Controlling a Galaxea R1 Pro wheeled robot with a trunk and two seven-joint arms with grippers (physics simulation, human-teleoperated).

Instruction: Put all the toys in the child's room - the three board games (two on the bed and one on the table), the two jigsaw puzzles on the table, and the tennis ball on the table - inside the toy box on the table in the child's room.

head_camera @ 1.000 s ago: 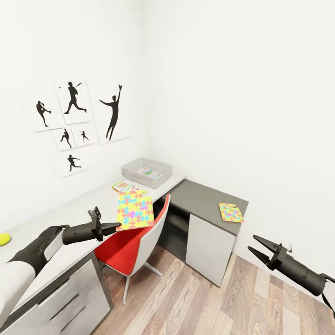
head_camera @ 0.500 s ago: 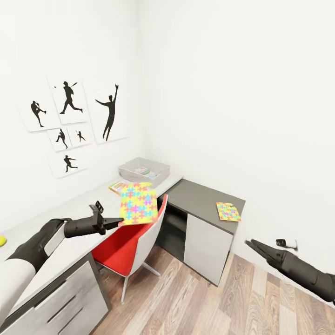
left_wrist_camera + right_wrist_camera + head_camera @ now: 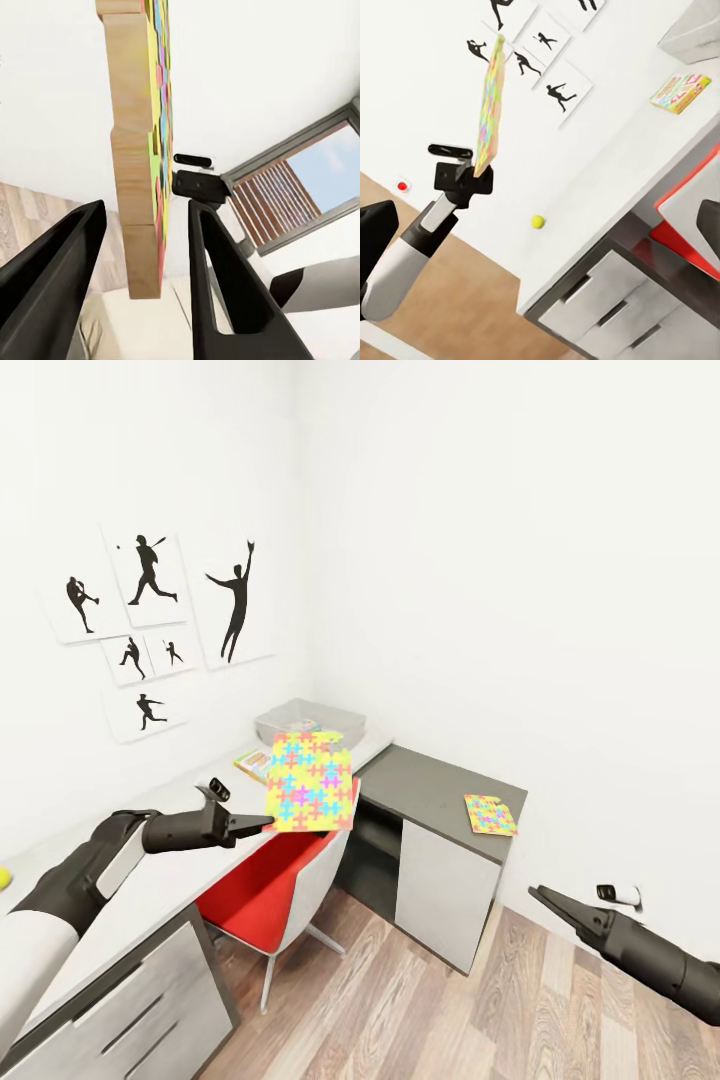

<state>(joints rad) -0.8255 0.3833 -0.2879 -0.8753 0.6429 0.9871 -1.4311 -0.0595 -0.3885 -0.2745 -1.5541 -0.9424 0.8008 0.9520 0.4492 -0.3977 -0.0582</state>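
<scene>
The left gripper [image 3: 262, 822] is gripping one jigsaw puzzle [image 3: 311, 781] by its edge, carrying it upright above the tabletop [image 3: 150, 820] short of the toy box [image 3: 300, 718], which is already holding colourful items; the right gripper [image 3: 540, 895] is hanging idle, fingers spread wide open. Judging by this, most is remaining: a second puzzle [image 3: 490, 815] is lying on the dark side desk [image 3: 430, 785], a board game [image 3: 253, 762] and the tennis ball [image 3: 537, 221] are waiting on the tabletop; a red chair [image 3: 270, 885] is standing below the carried puzzle.

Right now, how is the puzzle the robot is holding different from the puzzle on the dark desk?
The held jigsaw puzzle is up in the air, gripped at its edge by the left gripper; the other puzzle lies flat on the dark desk. The held one looks bigger, though it is also nearer. Both have bright interlocking pieces.
</scene>
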